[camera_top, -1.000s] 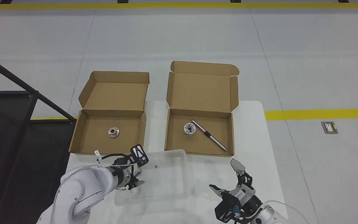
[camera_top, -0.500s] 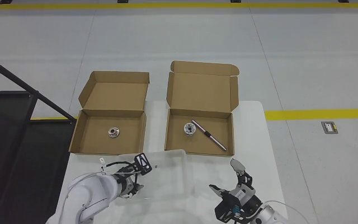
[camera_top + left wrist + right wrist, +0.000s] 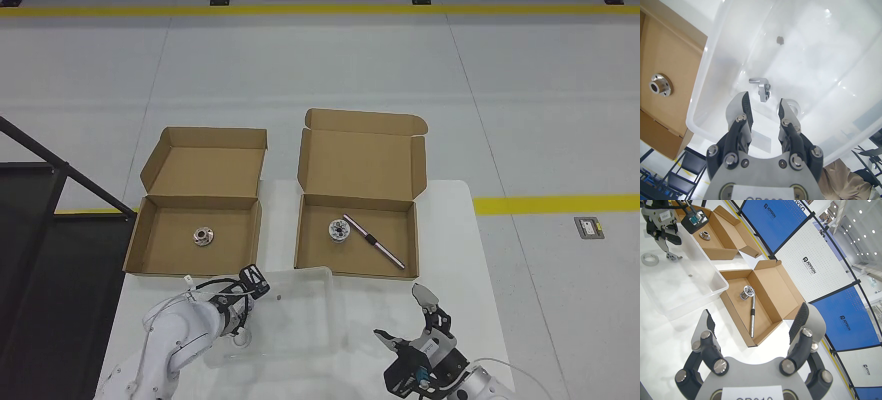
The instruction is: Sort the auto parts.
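My left gripper [image 3: 763,98] hangs open inside the clear plastic bin [image 3: 702,62], its fingertips on either side of a small silver bracket [image 3: 763,90] lying on the bin floor. A whitish, see-through ring [image 3: 793,109] lies beside it, partly hidden by one finger. From the right wrist view the left gripper [image 3: 670,247] stands just above the bracket [image 3: 673,257], with the ring [image 3: 649,259] close by. My right gripper [image 3: 756,313] is open and holds nothing, near the table's front edge [image 3: 402,315].
The left cardboard box [image 3: 150,250] holds a flanged hub [image 3: 203,236]. The right box [image 3: 400,215] holds a round silver part [image 3: 338,231] and a thin metal rod [image 3: 375,242]. A small dark speck [image 3: 780,40] lies on the bin floor.
My left arm has shifted and turned its wrist over the bin's left end. The right arm has not moved.
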Available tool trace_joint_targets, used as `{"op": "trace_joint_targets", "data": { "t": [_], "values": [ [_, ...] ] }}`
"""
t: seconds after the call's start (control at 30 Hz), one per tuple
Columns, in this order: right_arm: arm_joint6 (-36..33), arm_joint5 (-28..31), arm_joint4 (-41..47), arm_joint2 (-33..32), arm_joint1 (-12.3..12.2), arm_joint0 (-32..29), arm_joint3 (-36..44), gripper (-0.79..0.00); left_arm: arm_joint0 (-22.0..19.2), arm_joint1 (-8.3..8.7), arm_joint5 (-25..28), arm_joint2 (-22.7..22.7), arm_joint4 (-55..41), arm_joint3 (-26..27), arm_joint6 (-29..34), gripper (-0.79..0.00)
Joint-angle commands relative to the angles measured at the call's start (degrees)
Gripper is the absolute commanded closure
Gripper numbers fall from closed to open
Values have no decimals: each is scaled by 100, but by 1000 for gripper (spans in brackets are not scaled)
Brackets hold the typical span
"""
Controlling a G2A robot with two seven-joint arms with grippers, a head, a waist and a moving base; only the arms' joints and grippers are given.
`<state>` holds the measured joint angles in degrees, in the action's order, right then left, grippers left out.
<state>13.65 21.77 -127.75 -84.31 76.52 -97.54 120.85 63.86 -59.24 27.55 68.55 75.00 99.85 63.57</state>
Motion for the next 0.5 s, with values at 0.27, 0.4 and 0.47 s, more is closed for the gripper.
{"op": "trace_joint_targets", "data": {
  "t": [0.27,0.4,0.47],
  "values": [
    [0,0,0,0,0,0,0,-785,-231,-86,-310,-362,254,-472,-101,-366],
    [0,0,0,0,0,0,0,-785,-302,-113,-370,-443,245,-599,-33,-345],
    [0,0,0,0,0,0,0,-785,-351,-132,-451,-479,225,-703,18,-332]
  ]
}}
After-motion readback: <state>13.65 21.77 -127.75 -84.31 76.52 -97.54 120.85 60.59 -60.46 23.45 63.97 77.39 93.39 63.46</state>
